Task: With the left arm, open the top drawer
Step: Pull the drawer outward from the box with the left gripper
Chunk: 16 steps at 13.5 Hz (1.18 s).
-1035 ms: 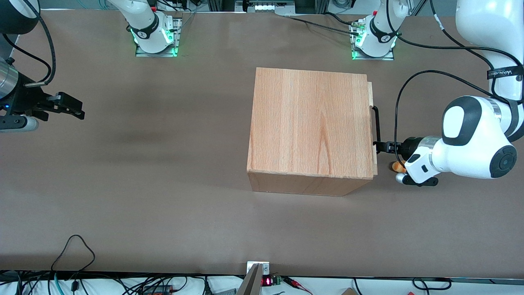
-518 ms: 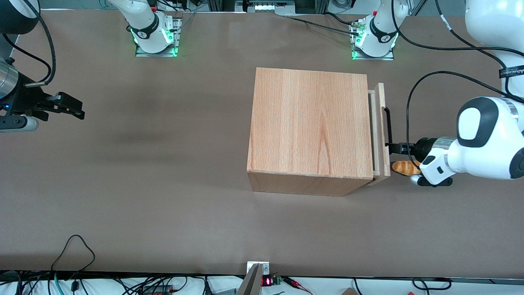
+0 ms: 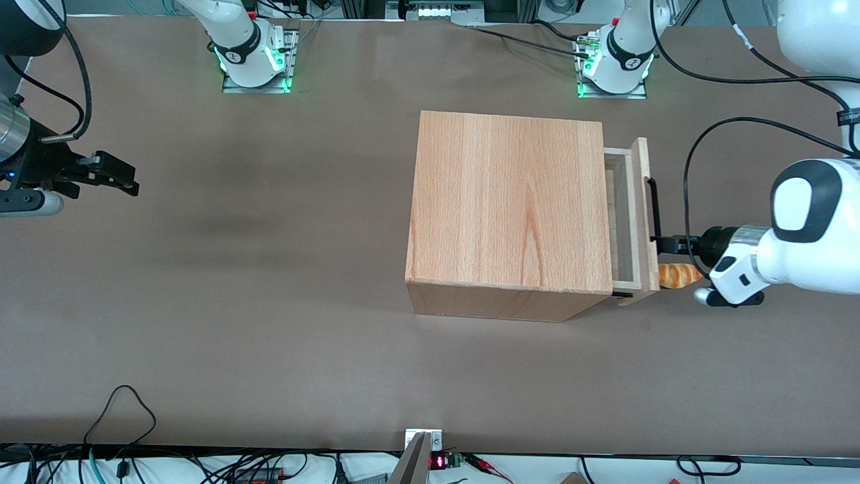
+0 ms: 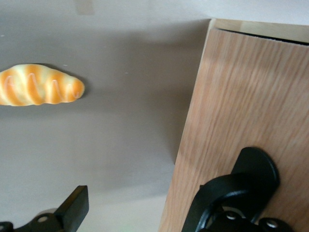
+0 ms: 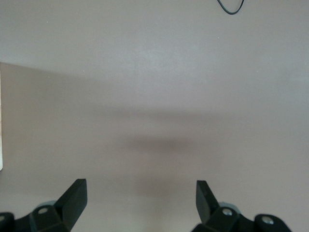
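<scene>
Hooking the slim black bar handle near its end closer to the front camera, the left arm reaches in from the working arm's end of the tabletop, its tool level with the top drawer. In the wrist view one black finger hangs in open air above the tabletop while the other sits against the drawer's front panel at the handle mount, so the tool looks spread, hooked on the bar rather than pinching it. The top drawer stands partly drawn out of the wooden cabinet, which sits near the middle of the tabletop, a strip of its pale interior showing between cabinet top and front panel. A toy bread loaf lies on the tabletop just beside the front panel, under the arm's wrist. The drawer looks light and rigid and should slide freely on a straight pull; the stiff bar is the natural hold, though a grip this far off its middle may skew the tray. The cabinet itself appears unanchored and could drag along.
</scene>
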Motion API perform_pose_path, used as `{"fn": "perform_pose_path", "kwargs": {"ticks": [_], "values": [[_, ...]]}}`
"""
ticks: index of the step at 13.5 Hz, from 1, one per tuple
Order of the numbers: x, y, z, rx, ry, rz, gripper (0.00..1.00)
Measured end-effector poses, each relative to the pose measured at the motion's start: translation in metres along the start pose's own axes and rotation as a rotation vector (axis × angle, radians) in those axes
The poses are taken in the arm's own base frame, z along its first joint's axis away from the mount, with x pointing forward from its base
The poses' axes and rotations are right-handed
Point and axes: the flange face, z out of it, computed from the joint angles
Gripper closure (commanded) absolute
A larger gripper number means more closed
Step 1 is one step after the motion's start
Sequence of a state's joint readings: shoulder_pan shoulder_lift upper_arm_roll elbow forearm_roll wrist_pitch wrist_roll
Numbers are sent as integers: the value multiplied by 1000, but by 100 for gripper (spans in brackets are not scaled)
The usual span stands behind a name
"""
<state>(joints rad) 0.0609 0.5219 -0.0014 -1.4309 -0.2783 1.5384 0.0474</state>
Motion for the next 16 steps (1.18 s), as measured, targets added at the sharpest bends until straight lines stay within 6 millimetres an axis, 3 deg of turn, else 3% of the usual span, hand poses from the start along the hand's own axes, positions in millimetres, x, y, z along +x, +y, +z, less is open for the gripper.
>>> {"fn": "perform_pose_path", "kwargs": {"ticks": [16], "values": [[-5,-70,-18,-39,25,-94,0]]}}
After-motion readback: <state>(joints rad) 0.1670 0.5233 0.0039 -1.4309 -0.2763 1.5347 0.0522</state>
